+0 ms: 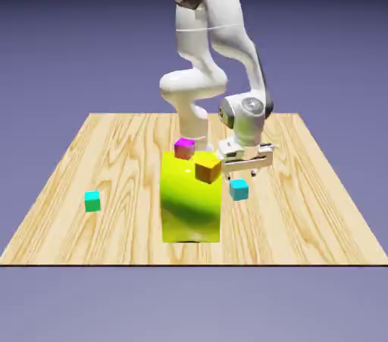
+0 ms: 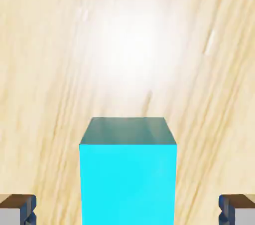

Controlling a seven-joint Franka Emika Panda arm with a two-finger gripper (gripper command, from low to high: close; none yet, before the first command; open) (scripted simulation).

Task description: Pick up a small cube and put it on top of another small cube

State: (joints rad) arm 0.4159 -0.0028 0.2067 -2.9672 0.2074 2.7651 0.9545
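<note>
Hand view: the end effector (image 2: pixel 127 209) stands wide, its fingertips (image 2: pixel 17 209) well apart at either side of the small cube (image 2: pixel 127 174), not touching it. The cube rests on the bench (image 2: pixel 127 44); bare wood lies beyond it. No writing is legible on anything.

Exterior view: the end effector (image 1: pixel 244 175) hangs just above the small cube (image 1: pixel 239 189), arm bent and wrist pointing down. Beside it, toward the exterior view's left, stands a large yellow block (image 1: pixel 191 204) with an orange-brown cube (image 1: pixel 208 167) and a magenta cube (image 1: pixel 184 149) at its top. A teal cube (image 1: pixel 92 201) sits well apart, near the bench's left edge.
</note>
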